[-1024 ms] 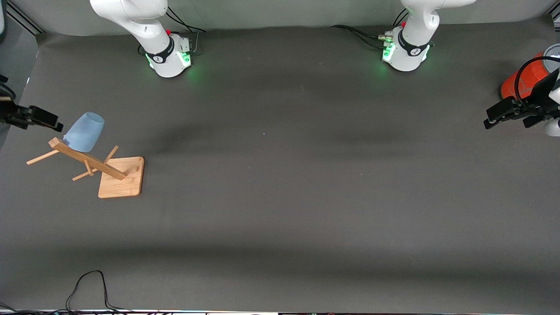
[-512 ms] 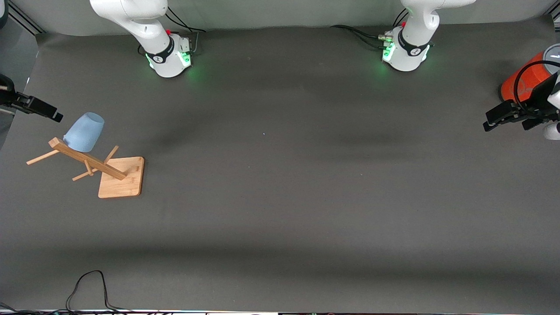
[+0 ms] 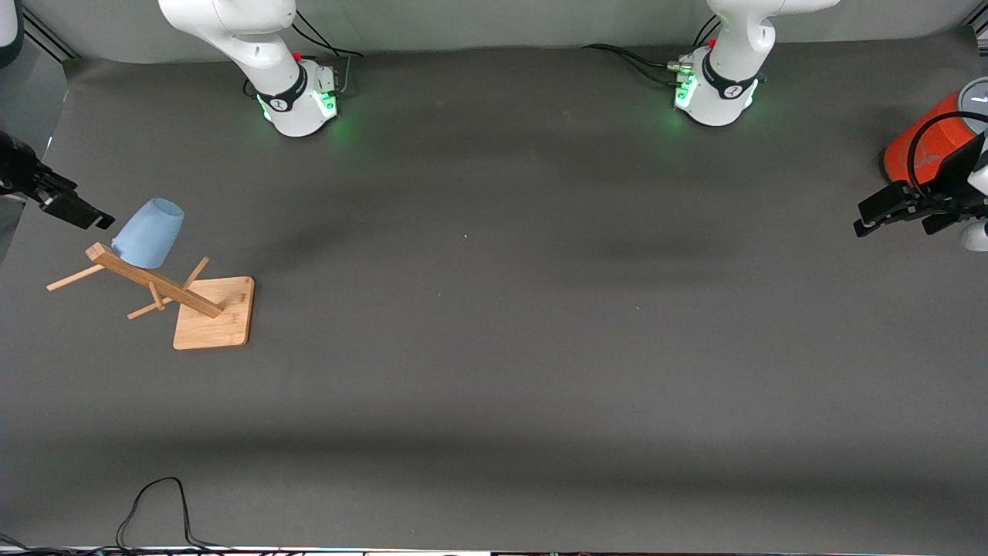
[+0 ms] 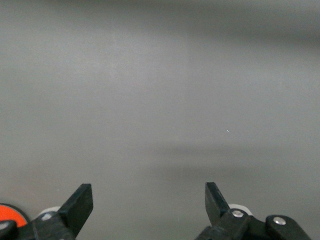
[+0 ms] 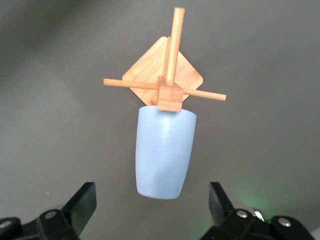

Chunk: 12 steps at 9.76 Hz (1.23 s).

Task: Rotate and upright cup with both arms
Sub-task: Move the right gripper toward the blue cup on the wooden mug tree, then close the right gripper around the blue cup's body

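the cup (image 3: 148, 232) sat upside down on the wooden rack (image 3: 154, 287) at the right arm's end of the table (image 3: 494, 324), its closed base pointing up and away from the front camera. it hung over one peg of the rack, at the top of the slanted post (image 3: 154, 282), farther from the front camera than the rack's square base plate (image 3: 224, 324). in the right wrist view the cup (image 5: 165, 152) showed full length, mouth hard against the post's top block (image 5: 169, 99), with cross pegs (image 5: 150, 85) sticking out either side and the base plate (image 5: 145, 67) beneath.

the right gripper (image 3: 65, 207) hovered in the air just beside the cup, at the table's edge, touching nothing. its fingers (image 5: 80, 202) were spread wide, one on each side of the cup's closed end, clear gaps showing between them and the plastic.

the left gripper (image 3: 895, 212) hung over the left arm's end of the table, just by the orange can (image 3: 930, 139), and the left arm waited there. its fingers (image 4: 80, 205) were also wide apart, only bare grey table (image 4: 160, 100) between them. a sliver of the orange can (image 4: 10, 215) showed at the edge of the left wrist view.

a black cable (image 3: 154, 502) looped on the table near the front camera.
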Motion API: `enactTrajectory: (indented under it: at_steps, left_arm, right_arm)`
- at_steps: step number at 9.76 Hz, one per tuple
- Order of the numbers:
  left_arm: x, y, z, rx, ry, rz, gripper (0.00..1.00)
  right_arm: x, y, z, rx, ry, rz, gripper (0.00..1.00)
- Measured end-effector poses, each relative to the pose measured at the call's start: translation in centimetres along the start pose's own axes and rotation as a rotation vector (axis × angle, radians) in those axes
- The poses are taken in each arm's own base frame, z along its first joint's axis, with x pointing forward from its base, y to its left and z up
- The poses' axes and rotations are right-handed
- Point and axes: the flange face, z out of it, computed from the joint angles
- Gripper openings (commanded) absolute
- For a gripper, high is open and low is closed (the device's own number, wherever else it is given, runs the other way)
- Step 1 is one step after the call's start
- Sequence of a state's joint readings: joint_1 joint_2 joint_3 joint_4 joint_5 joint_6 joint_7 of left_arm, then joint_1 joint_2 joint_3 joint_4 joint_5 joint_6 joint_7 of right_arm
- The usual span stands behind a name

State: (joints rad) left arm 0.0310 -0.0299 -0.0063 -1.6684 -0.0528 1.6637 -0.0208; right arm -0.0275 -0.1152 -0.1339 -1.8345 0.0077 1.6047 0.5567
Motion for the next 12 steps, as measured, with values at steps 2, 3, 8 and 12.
enactTrajectory:
  at_steps: [2,3,8,12]
  left_arm:
    - [0.0,-0.1,0.0,-0.001,0.000,-0.002,1.00]
    - [0.0,-0.1,0.0,-0.001,0.000,-0.002,1.00]
    - [0.1,-0.1,0.1,-0.001,-0.002,-0.001,1.00]
    - [0.1,0.2,0.2,-0.002,-0.004,0.005,1.00]
  right_arm:
    - [1.2,0.1,2.8,-0.006,-0.022,0.018,1.00]
    - [1.4,0.1,4.2,-0.005,-0.024,0.020,1.00]
    - [1.8,0.6,10.0,0.029,-0.027,0.046,1.00]
    - [1.7,0.7,11.5,0.029,-0.027,0.048,0.64]
